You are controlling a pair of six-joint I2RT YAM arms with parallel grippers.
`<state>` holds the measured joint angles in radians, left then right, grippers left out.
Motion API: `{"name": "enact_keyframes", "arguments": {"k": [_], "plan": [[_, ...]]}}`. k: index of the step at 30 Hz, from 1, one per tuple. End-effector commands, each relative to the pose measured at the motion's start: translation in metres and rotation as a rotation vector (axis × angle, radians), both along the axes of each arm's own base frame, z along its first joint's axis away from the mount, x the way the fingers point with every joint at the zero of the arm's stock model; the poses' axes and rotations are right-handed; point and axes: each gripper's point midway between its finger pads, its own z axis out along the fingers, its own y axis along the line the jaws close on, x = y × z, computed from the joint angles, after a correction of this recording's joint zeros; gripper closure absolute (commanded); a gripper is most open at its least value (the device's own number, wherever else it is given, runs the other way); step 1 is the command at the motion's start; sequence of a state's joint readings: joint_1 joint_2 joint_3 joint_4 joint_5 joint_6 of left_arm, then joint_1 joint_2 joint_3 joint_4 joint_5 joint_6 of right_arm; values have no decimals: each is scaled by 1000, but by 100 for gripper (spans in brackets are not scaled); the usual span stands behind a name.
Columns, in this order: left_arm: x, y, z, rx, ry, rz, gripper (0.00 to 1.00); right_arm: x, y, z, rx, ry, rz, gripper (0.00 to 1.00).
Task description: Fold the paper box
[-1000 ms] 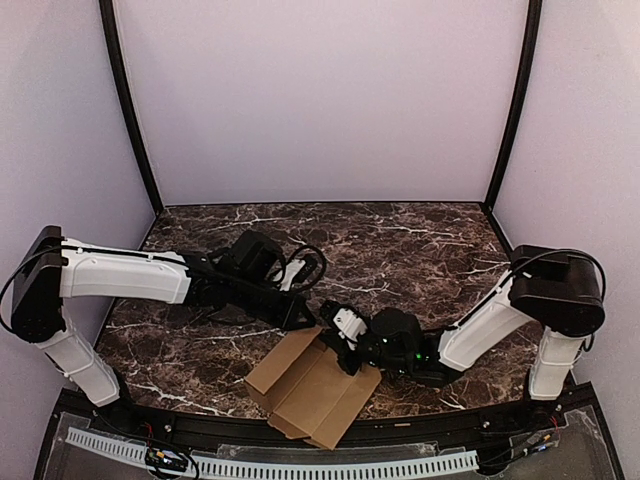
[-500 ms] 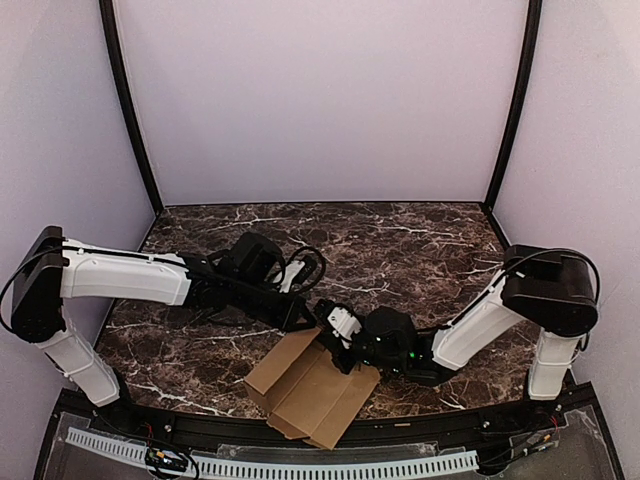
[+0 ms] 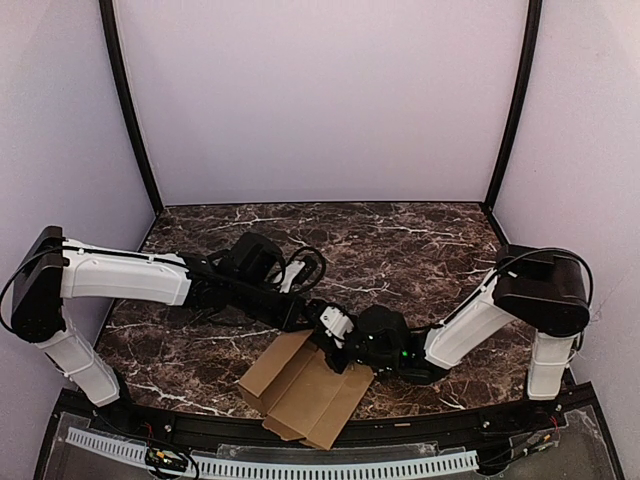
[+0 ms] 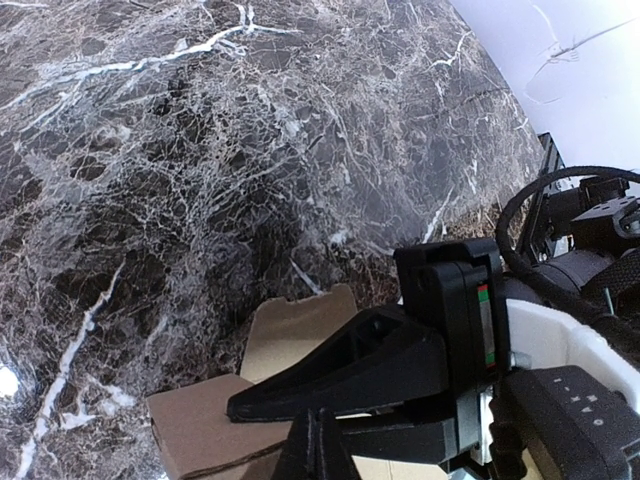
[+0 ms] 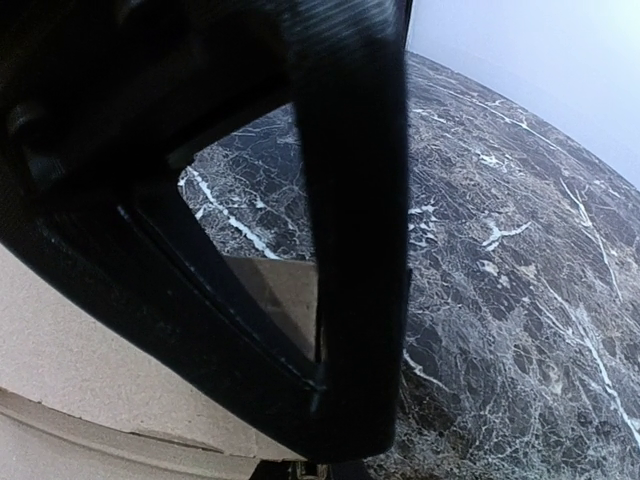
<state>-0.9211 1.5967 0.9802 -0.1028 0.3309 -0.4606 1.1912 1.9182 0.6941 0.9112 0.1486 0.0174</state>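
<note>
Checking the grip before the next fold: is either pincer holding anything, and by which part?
Cannot tell. Left pincer and right pincer are shut at the far edge of the box; no view shows cardboard pinched.

No legible text, label, brand or number anywhere.

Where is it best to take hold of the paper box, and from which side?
Probably the far edge of the paper box, where a tab sticks out. Come from the far side, jaws above and below: it is partly folded, and only an edge can be pinched.
</note>
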Motion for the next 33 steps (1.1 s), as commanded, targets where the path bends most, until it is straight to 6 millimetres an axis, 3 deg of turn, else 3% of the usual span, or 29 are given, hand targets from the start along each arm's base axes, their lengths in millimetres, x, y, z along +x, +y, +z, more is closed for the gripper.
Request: {"name": "enact_keyframes", "arguments": {"k": [1,3,9,18,22,28,33], "plan": [[-7,4,-7,16,26,-6,99,-2,7,-7,-9,8,17,95],[-8,4,-7,15,28,-4,99,-1,7,-7,-11,8,15,100],[-3,5,7,3,-10,11,97,-2,6,-7,-15,4,22,100],[16,29,54,32,-160,111,60,-5,3,-6,-14,1,30,100],[22,49,69,67,-222,160,54,-6,2,-6,-14,1,30,100],[15,76,57,152,-216,181,51,-5,-2,-2,-6,-6,19,81],[-4,86,31,192,-143,141,50,-5,-6,3,-6,-9,12,69]]}}
